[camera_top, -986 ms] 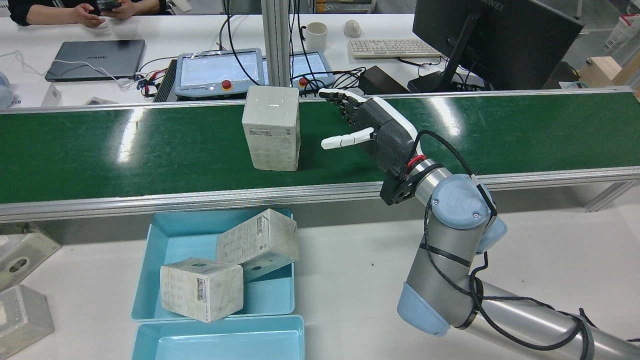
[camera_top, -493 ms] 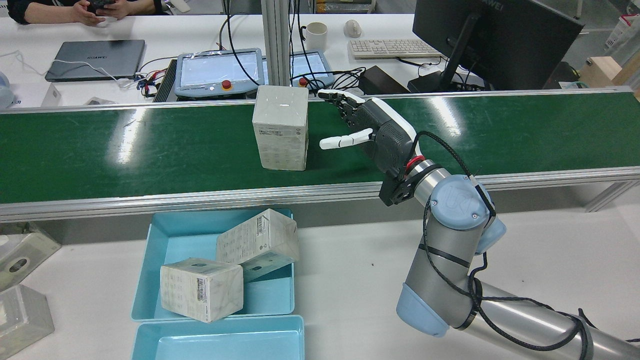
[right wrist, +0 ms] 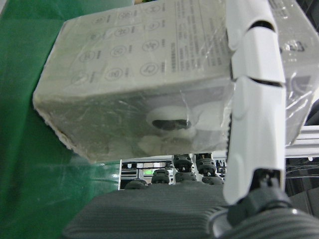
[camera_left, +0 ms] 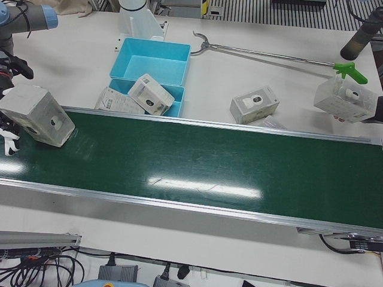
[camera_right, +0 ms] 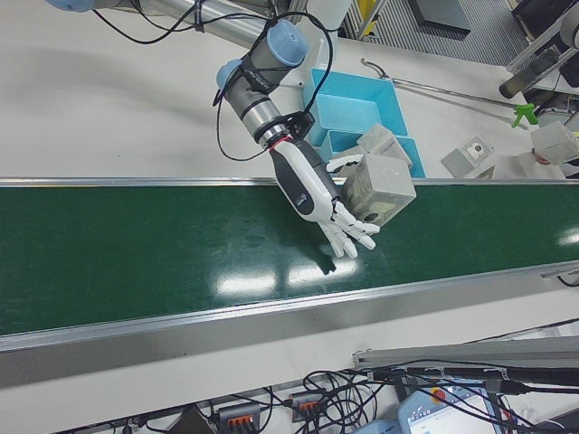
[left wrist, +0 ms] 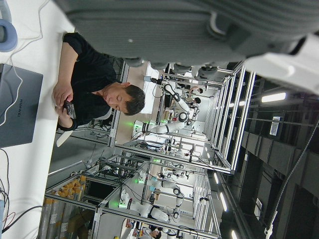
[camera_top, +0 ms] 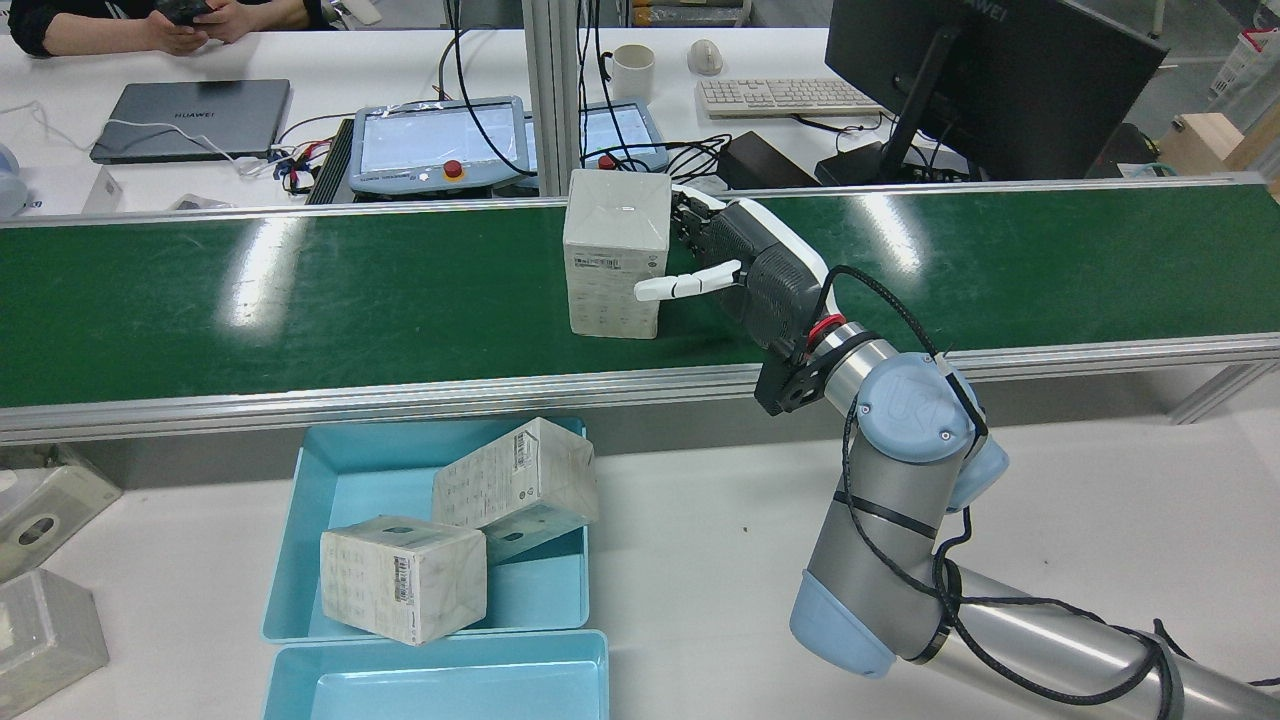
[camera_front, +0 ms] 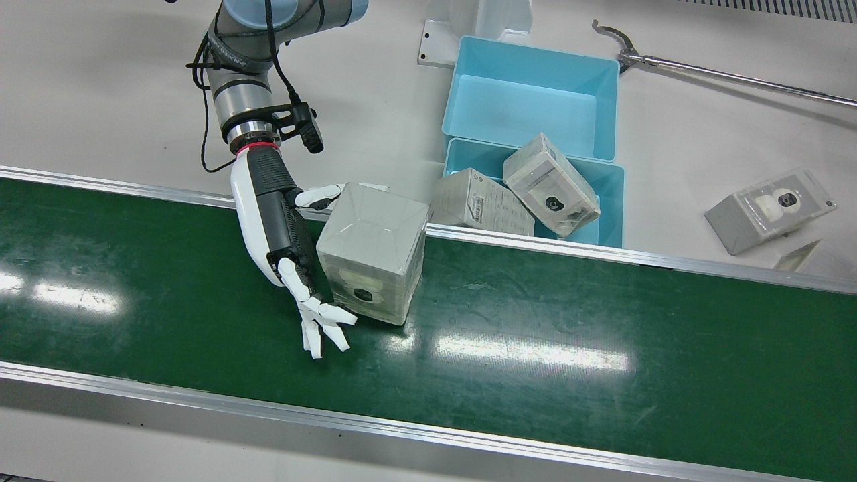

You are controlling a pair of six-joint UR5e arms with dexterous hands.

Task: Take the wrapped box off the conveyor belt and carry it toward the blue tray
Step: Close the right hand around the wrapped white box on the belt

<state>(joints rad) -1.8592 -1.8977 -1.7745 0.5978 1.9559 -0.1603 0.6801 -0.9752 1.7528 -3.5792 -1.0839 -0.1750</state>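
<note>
The wrapped box (camera_front: 371,258) stands upright on the green conveyor belt (camera_front: 535,321). It is grey-white, film-wrapped, with a camera pictured on one face. It also shows in the rear view (camera_top: 615,255) and the right-front view (camera_right: 378,190). My right hand (camera_front: 281,227) is open beside it, with the box between thumb and fingers. The thumb lies along the box's tray-side face (right wrist: 149,74) and the fingers (camera_front: 318,328) reach past the far face. The blue tray (camera_top: 330,480) sits on the table below the belt's rail. My left hand shows only as a dark palm edge (left wrist: 164,30).
Two wrapped boxes (camera_top: 405,575) lie in the blue tray, one leaning on the other. A second, empty blue tray (camera_front: 529,107) adjoins it. Loose wrapped boxes (camera_front: 770,211) and a long reach-grabber (camera_front: 723,73) lie on the table. Aluminium rails (camera_top: 400,395) edge the belt.
The box has travelled along the belt toward my right hand and now stands between its thumb and fingers. The hand has hardly moved.
</note>
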